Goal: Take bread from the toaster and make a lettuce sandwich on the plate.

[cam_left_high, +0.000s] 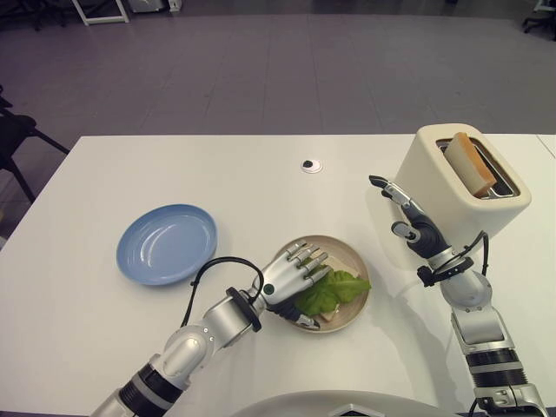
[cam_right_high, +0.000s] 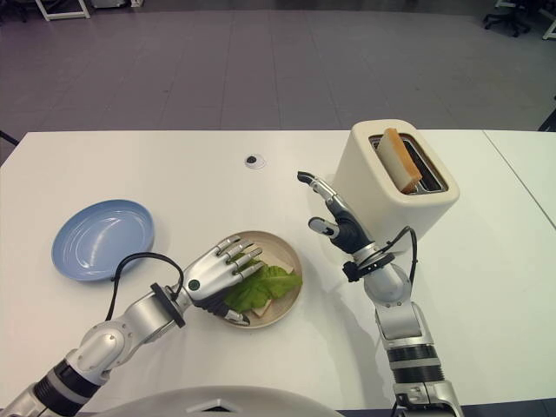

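Toaster (cam_left_high: 445, 189), a cream, round-cornered box with a smooth shell, stands at about 2 o'clock on the white table (cam_left_high: 217, 174). Its two dark slots run from roughly 11 to 5 o'clock. One slice of bread (cam_left_high: 472, 162) stands on edge in a slot, its long axis along the slot, with the golden crust rising above the top and the pale face tilted toward 8 o'clock.

At 9 o'clock lies a shallow, glossy blue plate (cam_left_high: 165, 239), round. Near the middle, toward 6 o'clock, sits a round tan plate (cam_left_high: 335, 241) holding a flat pale bread slice (cam_left_high: 344, 259) under a crinkled green lettuce leaf (cam_left_high: 337, 291), whose tip points to about 3 o'clock.

The left hand (cam_left_high: 291, 276) lies over the tan plate's 9 o'clock side, fingers stretched out and spread, gripping nothing. The right hand (cam_left_high: 410, 222) is just beside the toaster's 8 o'clock wall, fingers extended upward, empty.

A small black-and-white disc (cam_left_high: 311, 165) lies at 12 o'clock.
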